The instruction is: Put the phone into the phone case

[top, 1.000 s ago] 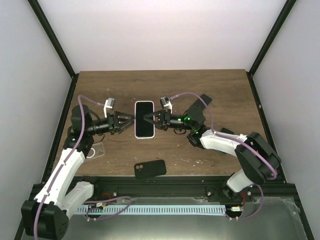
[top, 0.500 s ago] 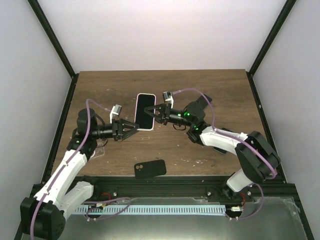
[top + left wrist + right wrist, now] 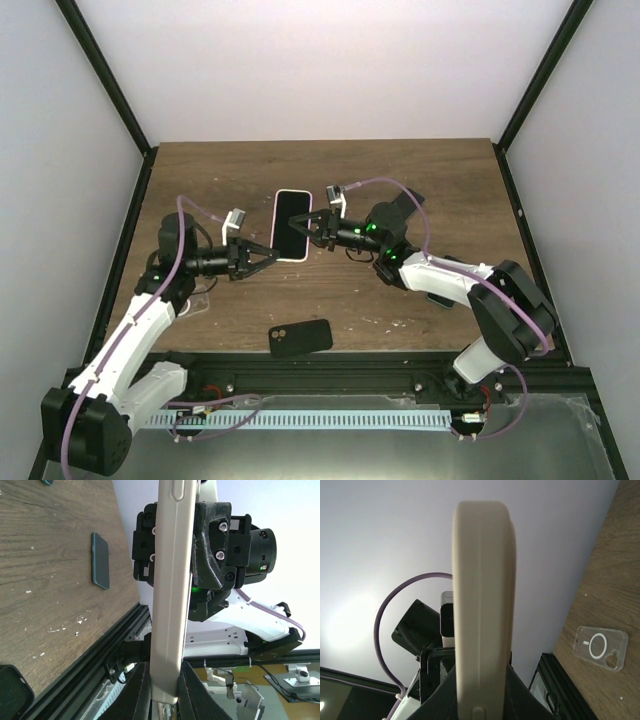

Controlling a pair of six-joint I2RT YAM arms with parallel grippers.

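The phone (image 3: 290,223) hangs in the air over the middle of the table (image 3: 400,300), with bare wood all round and the walls well apart from it. A dark case (image 3: 300,337) lies near the front edge, and a clear case (image 3: 196,299) lies by the left arm. The left gripper (image 3: 270,251) is pinched tight on the phone's near corner and the right gripper (image 3: 303,229) is pinched on its side.

Dark wood table (image 3: 440,180) (lightly scuffed), plain white walls (image 3: 320,60), black corner posts (image 3: 101,70).
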